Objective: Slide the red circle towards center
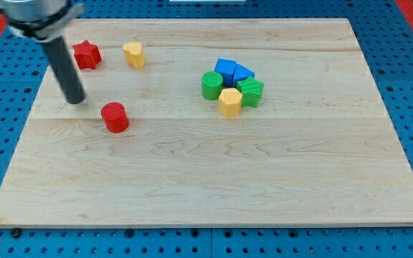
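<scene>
While my tip [75,100] sits at ten o'clock of the red circle [114,117], not touching, approach step; next push toward three o'clock. Tool: none, holds nothing.

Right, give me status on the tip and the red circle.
My tip up-left of the red circle, small gap, no contact. Circle left of center. Path toward center open; block cluster sits further right, above center.

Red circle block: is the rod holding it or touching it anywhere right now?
Nothing is held. My tip stands apart from the red circle block, up and to the view's left of it, with bare wooden board between them.
</scene>
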Tool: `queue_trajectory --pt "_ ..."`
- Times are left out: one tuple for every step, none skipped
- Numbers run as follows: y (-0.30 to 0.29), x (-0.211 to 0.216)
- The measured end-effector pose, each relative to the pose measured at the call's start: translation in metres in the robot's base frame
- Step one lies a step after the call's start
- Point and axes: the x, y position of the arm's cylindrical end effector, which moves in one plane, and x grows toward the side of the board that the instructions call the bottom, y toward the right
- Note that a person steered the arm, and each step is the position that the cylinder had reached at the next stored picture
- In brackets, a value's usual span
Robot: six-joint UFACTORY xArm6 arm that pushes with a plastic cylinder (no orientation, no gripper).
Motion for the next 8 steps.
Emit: queue_trajectory --pt "-0.017 0.017" --pt "0.011 0.037" --pt "0.058 0.037" --pt "0.093 0.03" --pt "0.126 0.024" --pt "0.127 0.024" --pt "0.103 0.024" --pt "0.077 0.045"
